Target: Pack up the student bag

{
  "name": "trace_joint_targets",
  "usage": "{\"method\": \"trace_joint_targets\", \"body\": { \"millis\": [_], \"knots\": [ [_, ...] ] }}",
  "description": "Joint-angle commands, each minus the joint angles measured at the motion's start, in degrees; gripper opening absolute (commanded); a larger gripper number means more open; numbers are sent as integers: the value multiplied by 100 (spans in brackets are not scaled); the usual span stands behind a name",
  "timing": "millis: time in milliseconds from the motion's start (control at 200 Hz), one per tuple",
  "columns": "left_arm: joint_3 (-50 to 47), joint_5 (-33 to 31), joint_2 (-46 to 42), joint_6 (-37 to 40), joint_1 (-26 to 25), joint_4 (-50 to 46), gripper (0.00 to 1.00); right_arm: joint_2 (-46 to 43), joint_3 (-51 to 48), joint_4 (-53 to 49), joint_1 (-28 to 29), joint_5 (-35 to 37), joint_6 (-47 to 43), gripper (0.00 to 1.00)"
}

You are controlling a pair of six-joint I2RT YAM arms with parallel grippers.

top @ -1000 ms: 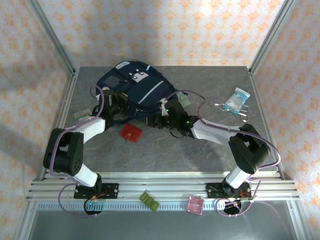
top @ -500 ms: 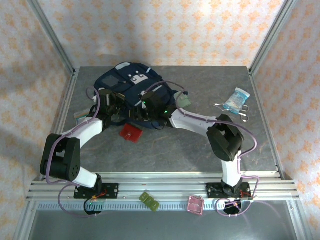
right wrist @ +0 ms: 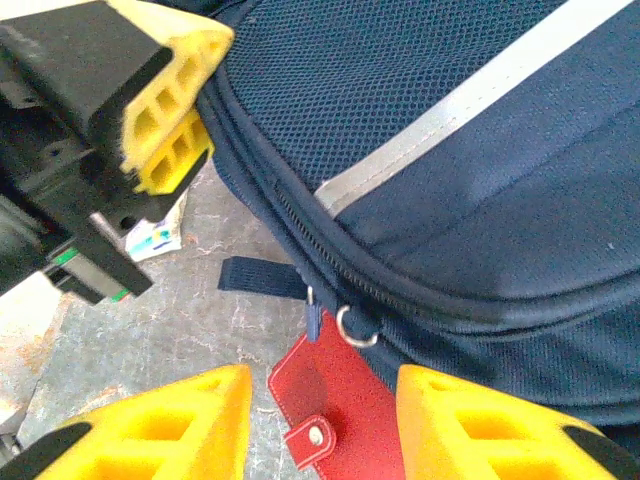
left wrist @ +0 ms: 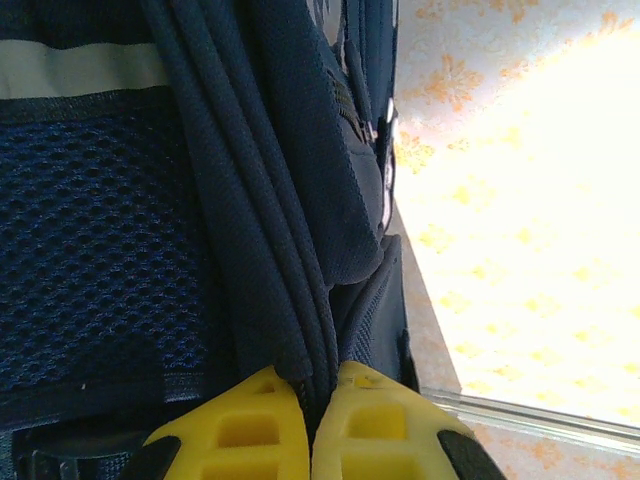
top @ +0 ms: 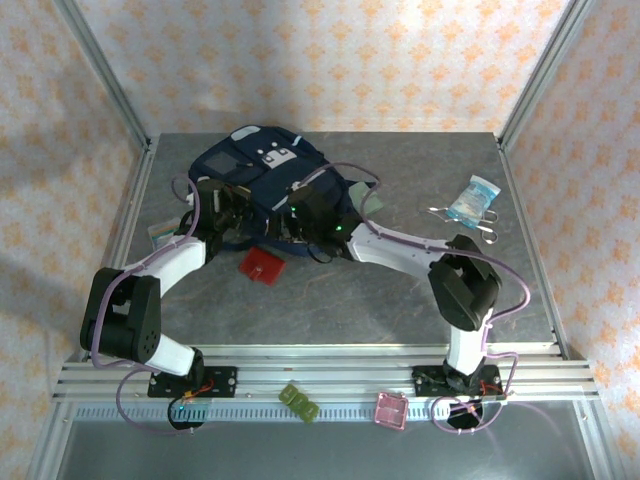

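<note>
Half open and empty, right gripper [right wrist: 320,388] poised just short of zip pull [right wrist: 352,326], dead ahead between its fingertips at near edge of bag [top: 262,172], back-left on bench [top: 400,300]; left gripper [left wrist: 310,388] clamped shut on bag seam.

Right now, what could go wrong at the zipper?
The open right gripper hangs over the zipper ring and the red wallet beside it; closing may catch the wallet instead. The left gripper pinches only a thin fold of the bag, which may slip if the zipper is pulled.
</note>
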Motion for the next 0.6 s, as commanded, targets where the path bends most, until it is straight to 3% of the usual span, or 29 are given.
{"method": "trace_joint_targets", "body": {
  "millis": [0, 135, 305, 596],
  "knots": [
    [82, 166, -334, -265, -29, 878, 0, -181, -162, -111, 204, 157, -86, 42],
    [127, 180, -334, -280, -51, 868, 0, 159, 46, -85, 310, -89, -140, 41],
    [145, 188, -368, -303, -92, 862, 0, 815, 720, -259, 258, 91, -152, 41],
    [-62, 314, -509, -486, -193, 1065, 0, 1625, 1832, -702, 52, 1257, 279, 41]
  ]
}}
